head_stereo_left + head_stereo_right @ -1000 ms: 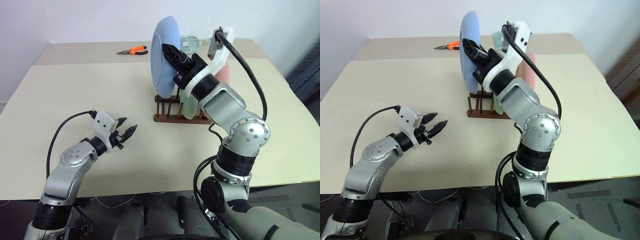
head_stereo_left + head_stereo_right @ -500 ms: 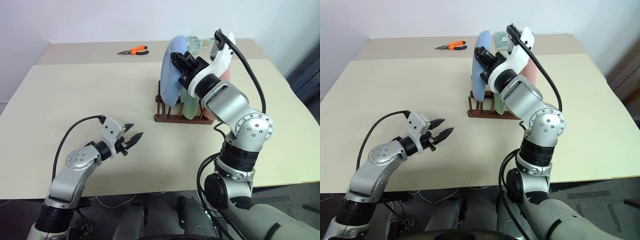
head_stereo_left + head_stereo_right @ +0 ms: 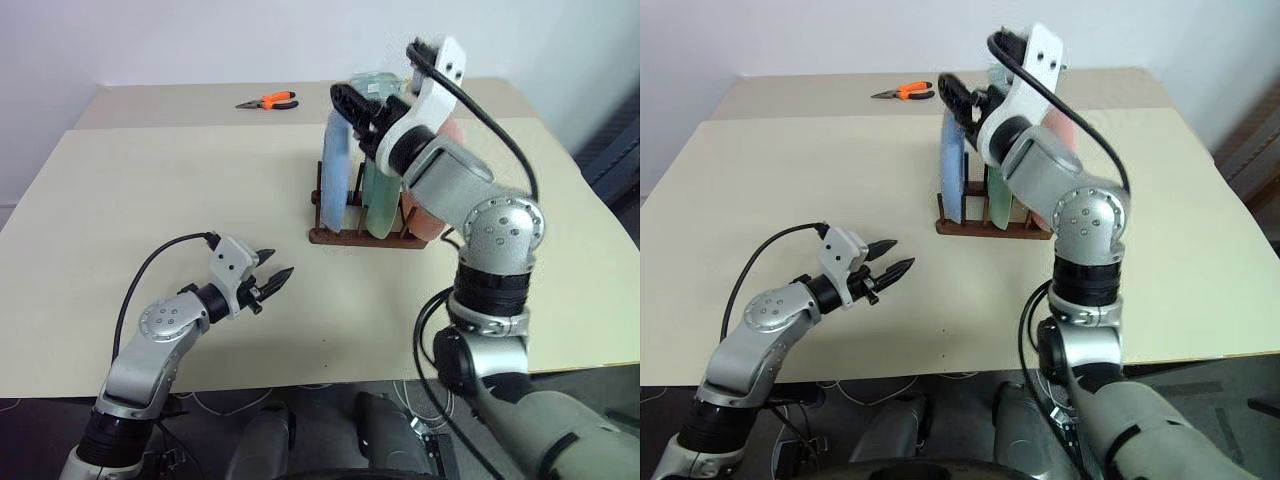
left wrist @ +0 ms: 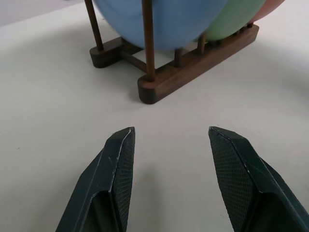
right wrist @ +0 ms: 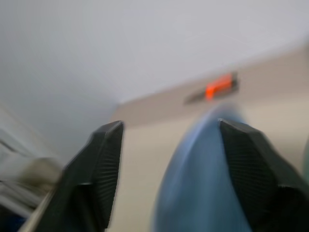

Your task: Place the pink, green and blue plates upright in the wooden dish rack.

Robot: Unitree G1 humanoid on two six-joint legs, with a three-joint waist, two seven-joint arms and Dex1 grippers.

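Observation:
The blue plate (image 3: 333, 185) stands upright in the left end of the wooden dish rack (image 3: 340, 239). The green plate (image 3: 378, 205) is upright beside it and the pink plate (image 3: 425, 222) is at the right end. My right gripper (image 3: 345, 100) hovers at the blue plate's top edge. Its fingers are spread open, with the plate's rim (image 5: 203, 183) below and between them. My left gripper (image 3: 270, 280) is open and empty, low over the table in front of the rack and pointing at it. The left wrist view shows the rack (image 4: 193, 63) and the blue plate (image 4: 159, 19) just ahead.
Orange-handled pliers (image 3: 268, 101) lie on the far table behind the rack. A clear greenish object (image 3: 372, 82) lies behind the plates. A seam separates the near table (image 3: 150, 190) from the far one.
The blue plate went from tilted in the right gripper above the rack to upright between the pegs. The right gripper then opened off its rim. The left gripper barely moved.

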